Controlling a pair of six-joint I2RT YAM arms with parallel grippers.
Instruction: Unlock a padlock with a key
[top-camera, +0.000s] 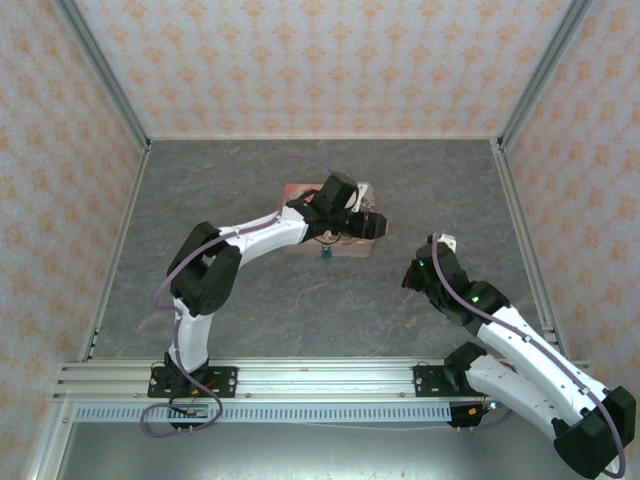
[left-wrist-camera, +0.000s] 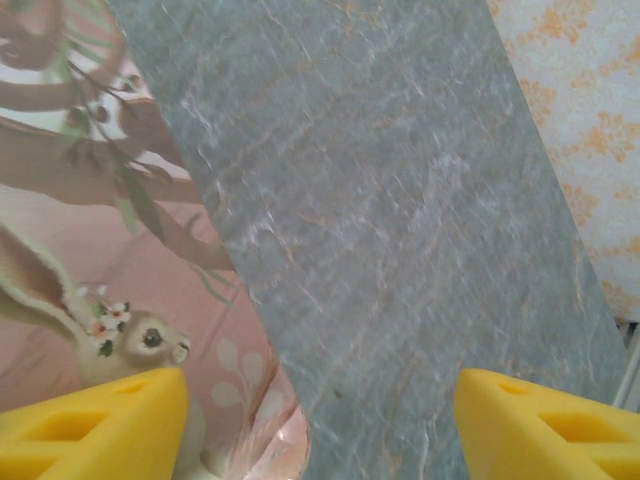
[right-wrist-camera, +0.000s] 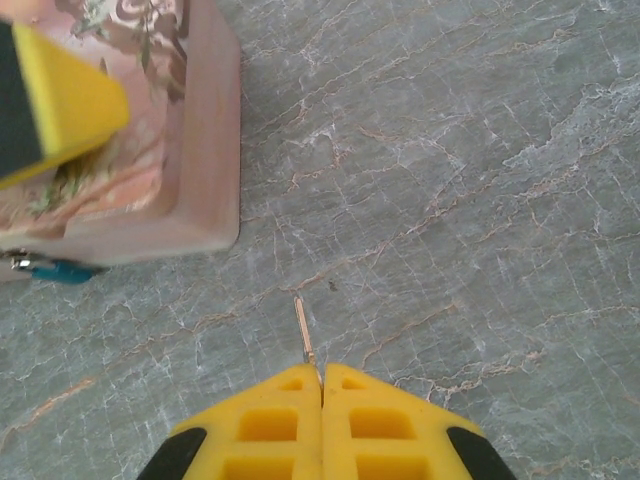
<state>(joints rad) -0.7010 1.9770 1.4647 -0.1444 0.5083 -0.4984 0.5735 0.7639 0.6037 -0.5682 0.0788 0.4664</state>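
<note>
A grey marbled table (top-camera: 250, 300) was enclosed by patterned walls. The left gripper (left-wrist-camera: 320, 420) was spread wide, grasping nothing, and held above the edge of the pink tin (right-wrist-camera: 190, 150), probably to brace it. The teal padlock (right-wrist-camera: 60, 270) was seen against the tin's side. The right gripper (right-wrist-camera: 322, 400) was clenched on the thin key (right-wrist-camera: 303, 330), with its tip pointed outward and well apart from the padlock, presumably ready for insertion.

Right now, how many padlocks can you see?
1. The teal padlock sits at the pink tin's near edge, ahead of the right gripper pinching the key. Another could hide behind the tin.
</note>
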